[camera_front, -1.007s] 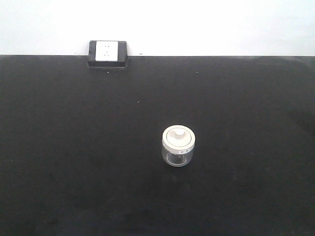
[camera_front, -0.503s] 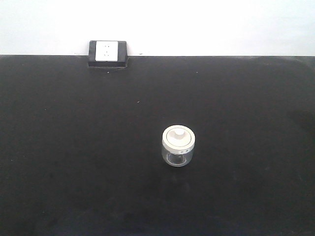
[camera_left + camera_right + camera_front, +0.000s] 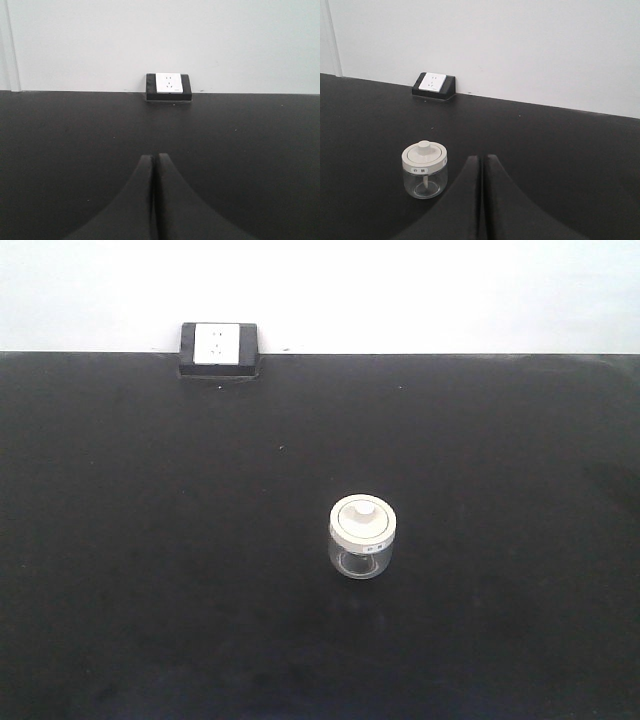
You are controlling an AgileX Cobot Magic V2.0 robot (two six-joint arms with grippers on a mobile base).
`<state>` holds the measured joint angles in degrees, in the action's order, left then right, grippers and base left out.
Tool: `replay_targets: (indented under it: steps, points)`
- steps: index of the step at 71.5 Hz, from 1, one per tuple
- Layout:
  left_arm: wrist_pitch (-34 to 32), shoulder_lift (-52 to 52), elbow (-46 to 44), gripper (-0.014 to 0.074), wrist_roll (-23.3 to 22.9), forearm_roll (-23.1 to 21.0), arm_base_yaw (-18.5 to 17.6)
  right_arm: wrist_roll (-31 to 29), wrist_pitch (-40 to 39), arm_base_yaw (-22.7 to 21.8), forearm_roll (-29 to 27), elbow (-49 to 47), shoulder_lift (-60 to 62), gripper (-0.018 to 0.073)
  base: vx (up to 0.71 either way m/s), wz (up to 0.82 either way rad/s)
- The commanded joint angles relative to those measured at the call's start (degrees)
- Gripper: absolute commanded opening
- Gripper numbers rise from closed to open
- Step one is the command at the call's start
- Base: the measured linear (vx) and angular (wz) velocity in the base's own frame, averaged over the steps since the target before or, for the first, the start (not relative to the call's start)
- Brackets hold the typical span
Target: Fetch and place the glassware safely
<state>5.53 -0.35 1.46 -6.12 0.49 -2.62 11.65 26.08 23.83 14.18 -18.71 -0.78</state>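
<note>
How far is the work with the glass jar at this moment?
Nothing looks done: the glass jar stands upright with its lid on, alone on the black table. Nothing is in hand; the left gripper and right gripper have their fingers shut, holding nothing. Left to do: reach, grasp, carry, place.

A small, squat jar (image 3: 362, 539) of clear glass stands upright on the black tabletop (image 3: 150, 540), a little right of the middle in the front view. Its round white lid (image 3: 363, 519) is on, with a white knob (image 3: 366, 508) at its centre. A small label sits on the lid's rim. Something thin and pale stands inside; what it is cannot be told.
</note>
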Motion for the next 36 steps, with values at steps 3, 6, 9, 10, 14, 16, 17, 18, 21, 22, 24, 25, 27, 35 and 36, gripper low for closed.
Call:
replay_targets:
  steps: [3, 6, 9, 10, 14, 16, 17, 18, 21, 22, 24, 25, 27, 35, 36]
  points:
    - [-4.6, -1.1, 1.8, -0.0007, -0.7, -0.5, 0.2, -0.2, -4.0, -0.1, 1.1, -1.4, -1.4, -0.0008, 0.0, 0.0]
    - [-4.6, -1.1, 1.8, -0.0007, -0.7, -0.5, 0.2, -0.2, -4.0, -0.1, 1.1, -1.4, -1.4, -0.0008, 0.0, 0.0]
    - [-4.6, -1.1, 1.8, -0.0007, -0.7, -0.5, 0.2, -0.2, -4.0, -0.1, 1.1, -1.4, -1.4, -0.0008, 0.0, 0.0]
    - [-4.6, -1.1, 1.8, -0.0007, -0.7, -0.5, 0.2, -0.2, -4.0, -0.1, 1.1, -1.4, -1.4, -0.0008, 0.0, 0.0]
    - [-4.6, -1.1, 1.8, -0.0007, -0.7, -0.5, 0.2, -0.2, -4.0, -0.1, 1.1, -1.4, -1.4, -0.0008, 0.0, 0.0]
    - [-4.6, -1.1, 1.8, -0.0007, -0.7, -0.5, 0.2, -0.2, -4.0, -0.1, 1.1, -1.4, -1.4, -0.0008, 0.0, 0.0]
    - [-4.6, -1.1, 1.8, -0.0007, -0.7, -0.5, 0.2, -0.2, -4.0, -0.1, 1.1, -1.4, -1.4, -0.0008, 0.0, 0.0]
    - [-4.6, -1.1, 1.8, -0.0007, -0.7, -0.5, 0.2, -0.2, -4.0, -0.1, 1.1, -1.4, -1.4, -0.0008, 0.0, 0.0]
    - [-4.6, -1.1, 1.8, -0.0007, -0.7, -0.5, 0.2, -0.2, -4.0, -0.1, 1.1, -1.4, -1.4, -0.0008, 0.0, 0.0]
    - [-4.6, -1.1, 1.8, -0.0007, -0.7, -0.5, 0.2, -0.2, -4.0, -0.1, 1.1, -1.4, -1.4, -0.0008, 0.0, 0.0]
    - [-4.6, -1.1, 1.8, -0.0007, -0.7, -0.5, 0.2, -0.3, -4.0, -0.1, 1.2, -1.4, -1.4, -0.0008, 0.0, 0.0]
    - [-4.6, -1.1, 1.8, -0.0007, -0.7, -0.5, 0.2, -0.5, -3.9, -0.1, 1.4, -1.4, -1.4, -0.0008, 0.0, 0.0]
    - [-4.6, -1.1, 1.8, -0.0007, -0.7, -0.5, 0.2, -0.8, -3.8, -0.1, 1.8, -1.4, -1.4, -0.0008, 0.0, 0.0]
    - [-4.6, -1.1, 1.8, -0.0007, -0.7, -0.5, 0.2, -0.9, -3.8, -0.1, 2.6, -1.4, -1.4, -0.0008, 0.0, 0.0]
    - [-4.6, -1.1, 1.8, -0.0007, -0.7, -0.5, 0.2, -0.9, -3.8, -0.1, 2.6, -1.4, -1.4, -0.0008, 0.0, 0.0]
